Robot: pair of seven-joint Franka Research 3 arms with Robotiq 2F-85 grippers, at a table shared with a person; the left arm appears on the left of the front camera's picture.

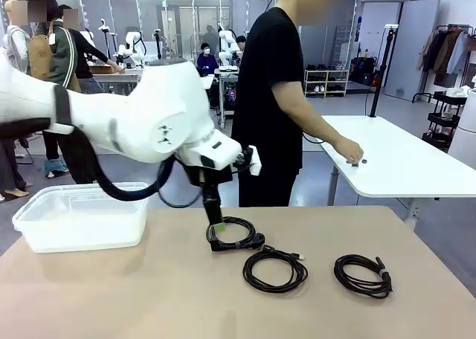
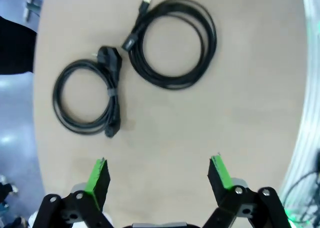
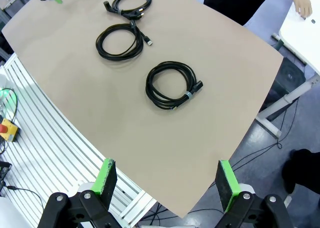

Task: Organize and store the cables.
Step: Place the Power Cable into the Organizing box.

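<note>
Three cables (image 1: 274,270) lie on the desk (image 1: 149,302) right of a white bin (image 1: 80,216); the left claw (image 2: 159,160) gapes empty at the leftmost, partly hiding it from the front, while the right claw (image 3: 165,163), open and empty, overlooks all three.

3 cables (image 3: 189,95) on table (image 3: 215,53), R gripper (image 3: 165,164) spread

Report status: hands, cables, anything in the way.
Left hand open, high near the plug-ended cable, nothing held. Right hand open, high, back from the table. Middle cable and right cable lie loose; none seen in the bin. Nothing in the way.
</note>
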